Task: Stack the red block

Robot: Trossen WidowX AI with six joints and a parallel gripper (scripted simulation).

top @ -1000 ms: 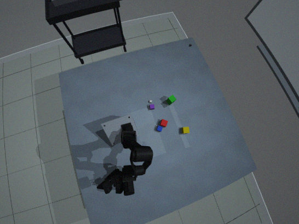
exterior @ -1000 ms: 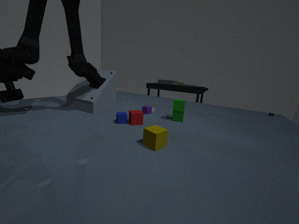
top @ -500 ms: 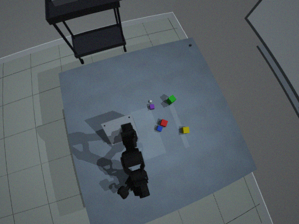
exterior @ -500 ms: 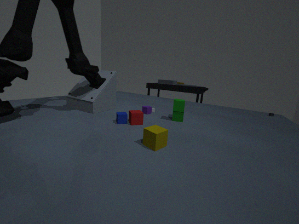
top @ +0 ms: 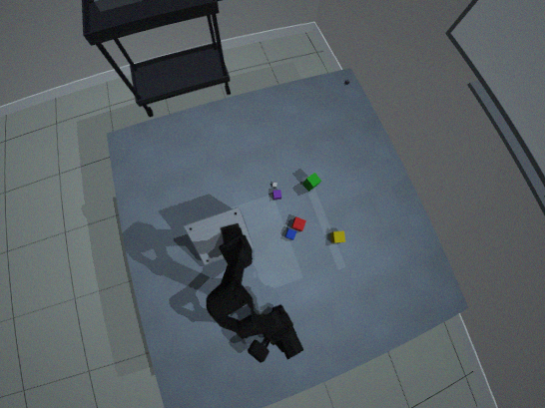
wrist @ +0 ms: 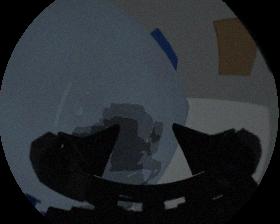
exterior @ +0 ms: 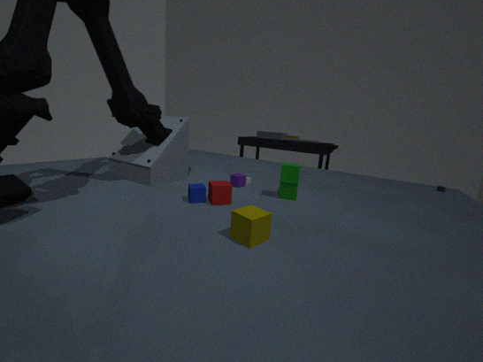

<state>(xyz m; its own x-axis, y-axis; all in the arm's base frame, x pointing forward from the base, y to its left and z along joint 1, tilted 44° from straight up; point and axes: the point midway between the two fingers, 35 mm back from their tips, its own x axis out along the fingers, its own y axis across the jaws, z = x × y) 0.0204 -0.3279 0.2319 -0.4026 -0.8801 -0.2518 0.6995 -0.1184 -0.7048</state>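
Black parallel-jaw gripper at lower centre of top view, fingers wide, empty, far from cubes. Small red cube mid-frame touching small blue cube; two-cube green tower upright, upper right of it.

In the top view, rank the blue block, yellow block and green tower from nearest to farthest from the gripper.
The open gripper is at the table's near edge.
1. Blue block, touching the red block.
2. Yellow block, off to the right, only slightly farther than blue.
3. Green tower, farthest, beyond the red block.
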